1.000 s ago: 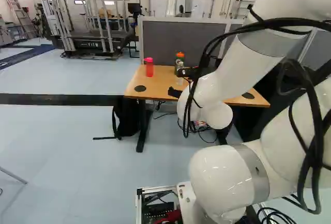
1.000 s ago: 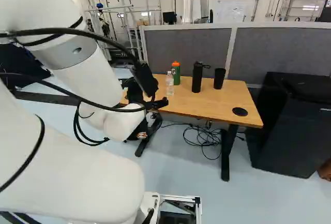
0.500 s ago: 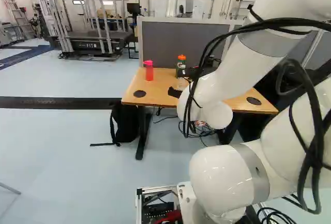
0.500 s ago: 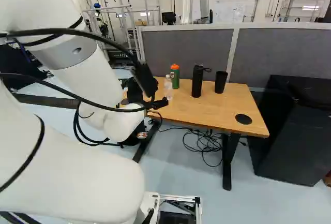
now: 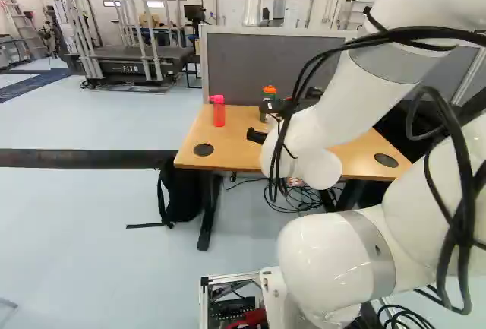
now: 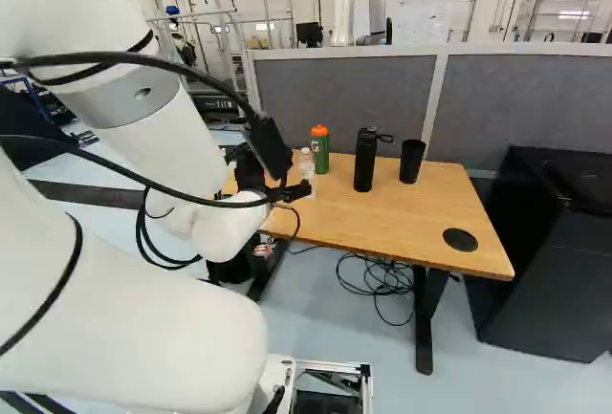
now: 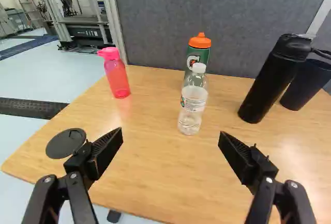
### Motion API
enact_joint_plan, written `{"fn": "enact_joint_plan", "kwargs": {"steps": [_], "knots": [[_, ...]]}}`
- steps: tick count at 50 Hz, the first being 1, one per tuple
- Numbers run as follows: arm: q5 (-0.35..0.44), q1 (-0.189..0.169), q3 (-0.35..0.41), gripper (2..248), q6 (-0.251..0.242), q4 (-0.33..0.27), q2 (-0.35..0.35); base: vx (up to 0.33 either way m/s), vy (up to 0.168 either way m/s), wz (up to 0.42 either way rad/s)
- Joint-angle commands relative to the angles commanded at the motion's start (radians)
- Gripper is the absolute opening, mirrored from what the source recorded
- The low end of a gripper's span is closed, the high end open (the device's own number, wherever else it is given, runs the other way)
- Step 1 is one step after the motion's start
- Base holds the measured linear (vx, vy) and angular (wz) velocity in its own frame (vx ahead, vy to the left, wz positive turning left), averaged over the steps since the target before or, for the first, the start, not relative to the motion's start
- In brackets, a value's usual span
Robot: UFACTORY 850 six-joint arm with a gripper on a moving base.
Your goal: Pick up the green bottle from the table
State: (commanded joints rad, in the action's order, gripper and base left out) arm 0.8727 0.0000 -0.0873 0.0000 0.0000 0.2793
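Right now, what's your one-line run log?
gripper: open, empty | green bottle: upright on table, partly behind clear bottle | pickup: not yet done

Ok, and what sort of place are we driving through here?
Probably a robotics lab or workshop: a caged treadmill, a ladder by the wall, and a grey partition behind the desk.

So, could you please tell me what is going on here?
A white robot arm is out to pick up the green bottle from the wooden table. Nothing is in its gripper at this moment; the jaws stand wide apart. The green bottle stands upright on the table, partly hidden in the wrist view behind a clear bottle.
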Motion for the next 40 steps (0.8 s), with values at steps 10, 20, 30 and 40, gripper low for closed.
{"fn": "enact_joint_plan", "kwargs": {"steps": [10, 20, 30, 40], "knots": [[0.0, 0.0, 0.0, 247, 0.0, 0.0, 0.0, 0.162, 0.003, -0.013], [0.0, 0.0, -0.021, 247, 0.0, 0.0, -0.025, 0.081, -0.001, -0.008], [0.0, 0.0, -0.024, 247, 0.0, 0.0, -0.028, 0.0, 0.0, 0.0], [0.0, -0.002, -0.041, 247, 0.0, 0.0, -0.031, 0.0, 0.0, 0.0]]}}
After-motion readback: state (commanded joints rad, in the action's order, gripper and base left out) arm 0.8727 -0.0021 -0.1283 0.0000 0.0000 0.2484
